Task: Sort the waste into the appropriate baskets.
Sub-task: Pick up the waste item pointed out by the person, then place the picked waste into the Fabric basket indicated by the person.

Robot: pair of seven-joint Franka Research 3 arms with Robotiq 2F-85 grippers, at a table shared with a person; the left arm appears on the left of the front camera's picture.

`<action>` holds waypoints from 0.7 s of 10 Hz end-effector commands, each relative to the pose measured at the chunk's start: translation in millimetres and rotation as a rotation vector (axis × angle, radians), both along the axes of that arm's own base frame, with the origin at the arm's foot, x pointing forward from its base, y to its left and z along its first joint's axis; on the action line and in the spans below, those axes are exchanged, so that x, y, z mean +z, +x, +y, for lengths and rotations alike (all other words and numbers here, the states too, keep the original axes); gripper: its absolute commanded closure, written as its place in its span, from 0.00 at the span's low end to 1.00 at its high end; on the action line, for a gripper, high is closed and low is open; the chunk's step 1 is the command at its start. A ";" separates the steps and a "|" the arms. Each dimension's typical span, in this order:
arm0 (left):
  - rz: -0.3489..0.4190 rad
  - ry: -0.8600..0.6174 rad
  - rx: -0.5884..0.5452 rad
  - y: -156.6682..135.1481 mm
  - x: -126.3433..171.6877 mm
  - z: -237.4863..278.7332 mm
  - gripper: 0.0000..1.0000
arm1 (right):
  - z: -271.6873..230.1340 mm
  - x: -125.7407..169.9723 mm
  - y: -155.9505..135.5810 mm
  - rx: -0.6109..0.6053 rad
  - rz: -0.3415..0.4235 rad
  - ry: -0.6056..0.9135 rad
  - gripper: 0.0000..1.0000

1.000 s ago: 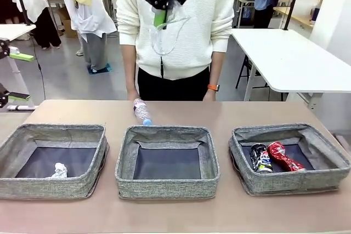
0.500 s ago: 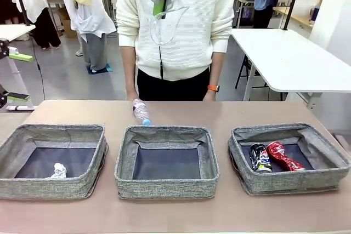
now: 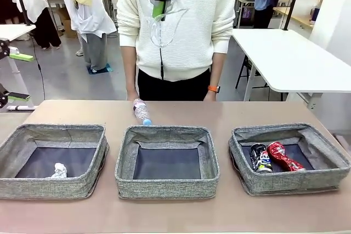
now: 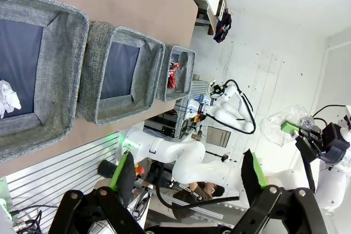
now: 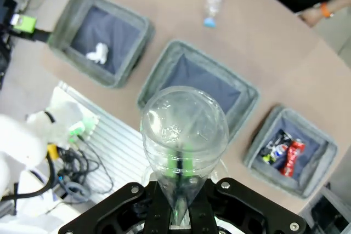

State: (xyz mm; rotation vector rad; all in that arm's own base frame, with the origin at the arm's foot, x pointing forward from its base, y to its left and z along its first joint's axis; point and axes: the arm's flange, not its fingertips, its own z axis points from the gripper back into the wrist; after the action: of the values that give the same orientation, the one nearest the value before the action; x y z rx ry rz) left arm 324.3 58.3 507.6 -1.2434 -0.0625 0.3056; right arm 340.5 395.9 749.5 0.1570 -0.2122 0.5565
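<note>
Raised slightly toward top centre, the right gripper (image 3: 159, 5) stays clenched on the plastic cup (image 3: 166, 26). Left gripper (image 4: 187, 171) gapes, released. Bottle (image 3: 141, 111) lies just behind the middle basket (image 3: 167, 188).

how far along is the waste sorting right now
Done: crumpled paper ball in the left basket, crushed red can and printed can in the right basket. In hand: the right gripper is shut on the clear plastic cup, high above the table. Left: that cup and the bottle lying beyond the middle basket; left gripper open, holding nothing.
</note>
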 end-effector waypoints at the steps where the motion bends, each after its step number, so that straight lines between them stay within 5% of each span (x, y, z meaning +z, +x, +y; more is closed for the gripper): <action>1: -0.001 -0.011 0.007 -1.2 2.2 -1.4 0.00 | -3.1 -0.6 -2.4 0.002 0.002 0.004 0.98; 7: -0.001 -0.011 0.007 -1.2 2.2 -1.4 0.00 | -3.1 -0.6 -2.4 0.002 0.002 0.004 0.98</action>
State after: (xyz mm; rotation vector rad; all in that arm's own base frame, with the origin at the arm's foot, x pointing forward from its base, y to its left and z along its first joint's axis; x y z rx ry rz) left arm 324.3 58.3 507.6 -1.2434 -0.0625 0.3056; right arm 340.4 395.9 749.5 0.1573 -0.2121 0.5569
